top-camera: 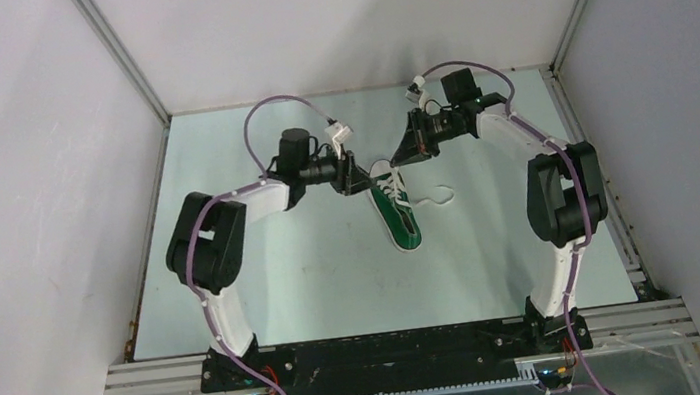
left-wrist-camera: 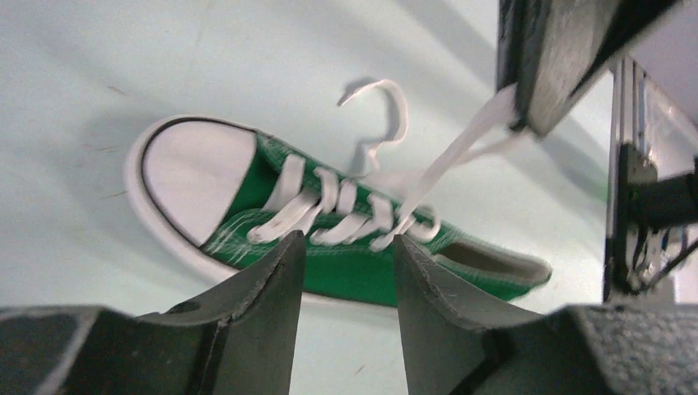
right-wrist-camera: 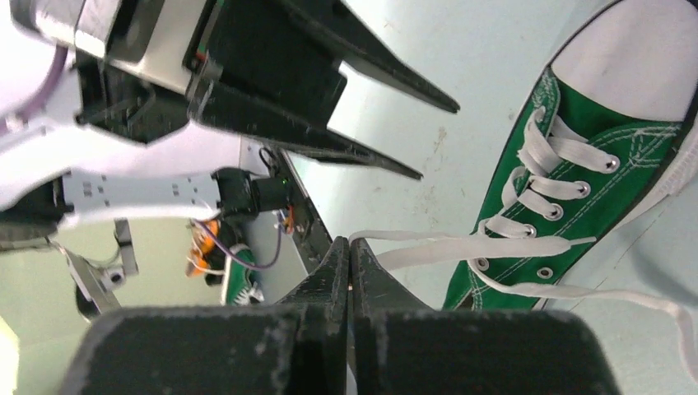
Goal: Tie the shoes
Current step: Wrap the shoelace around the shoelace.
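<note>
Right gripper (right-wrist-camera: 350, 251), at shoe's toe end: clamped on one lace (right-wrist-camera: 461, 247), holding it taut, seemingly for knotting; left gripper (left-wrist-camera: 346, 247): parted, empty, at shoe's left.

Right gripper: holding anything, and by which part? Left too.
The right gripper is shut on one white lace, pinched out along its length, with the lace stretched taut from the sneaker at its top eyelets. The left gripper is open and holds nothing.
</note>
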Robot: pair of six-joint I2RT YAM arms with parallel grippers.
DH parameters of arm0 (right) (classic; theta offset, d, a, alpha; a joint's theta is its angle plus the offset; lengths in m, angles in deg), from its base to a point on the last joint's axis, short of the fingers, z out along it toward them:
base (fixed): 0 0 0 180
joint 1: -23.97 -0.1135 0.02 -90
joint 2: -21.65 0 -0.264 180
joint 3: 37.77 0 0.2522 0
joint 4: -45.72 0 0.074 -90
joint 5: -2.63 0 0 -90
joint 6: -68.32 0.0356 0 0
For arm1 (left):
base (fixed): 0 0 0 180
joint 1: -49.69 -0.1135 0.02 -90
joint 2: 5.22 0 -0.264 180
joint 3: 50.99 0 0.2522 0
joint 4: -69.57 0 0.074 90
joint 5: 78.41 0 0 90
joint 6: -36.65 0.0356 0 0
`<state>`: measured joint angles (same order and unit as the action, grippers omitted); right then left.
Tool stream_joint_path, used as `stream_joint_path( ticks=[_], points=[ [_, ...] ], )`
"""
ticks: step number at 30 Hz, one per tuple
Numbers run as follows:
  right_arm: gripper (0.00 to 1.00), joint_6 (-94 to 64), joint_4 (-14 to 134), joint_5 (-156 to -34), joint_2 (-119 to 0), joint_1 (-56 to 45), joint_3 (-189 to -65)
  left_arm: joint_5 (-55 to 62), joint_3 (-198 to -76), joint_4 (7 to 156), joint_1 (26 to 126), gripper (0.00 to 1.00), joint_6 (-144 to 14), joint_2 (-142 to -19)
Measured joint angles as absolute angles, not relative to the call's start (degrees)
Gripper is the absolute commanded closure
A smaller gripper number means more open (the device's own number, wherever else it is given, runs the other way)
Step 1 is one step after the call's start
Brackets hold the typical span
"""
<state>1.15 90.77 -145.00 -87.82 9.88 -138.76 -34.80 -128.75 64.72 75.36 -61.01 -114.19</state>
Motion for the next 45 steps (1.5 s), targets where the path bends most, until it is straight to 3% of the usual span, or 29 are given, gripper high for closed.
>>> stream_joint_path(
  ticks=[8,17,22,45],
  points=[
    [1.0,-12.64,95.06,-151.38,-87.82,10.12,-138.58,-46.96,-128.82,66.38,74.33,0.5,-49.71,-114.28],
    [1.0,-21.31,101.15,-152.08,-87.84,10.12,-140.31,-48.53,-127.31,47.41,78.53,0.6,-58.3,-117.47],
    [1.0,-21.71,101.83,-152.06,-87.84,10.14,-140.31,-45.93,-127.31,41.66,78.81,0.67,-62.96,-118.87],
    [1.0,-9.99,96.39,-145.26,-87.84,10.71,-140.31,-38.26,-126.61,41.29,79.9,0.69,-66.48,-119.43]
  ],
)
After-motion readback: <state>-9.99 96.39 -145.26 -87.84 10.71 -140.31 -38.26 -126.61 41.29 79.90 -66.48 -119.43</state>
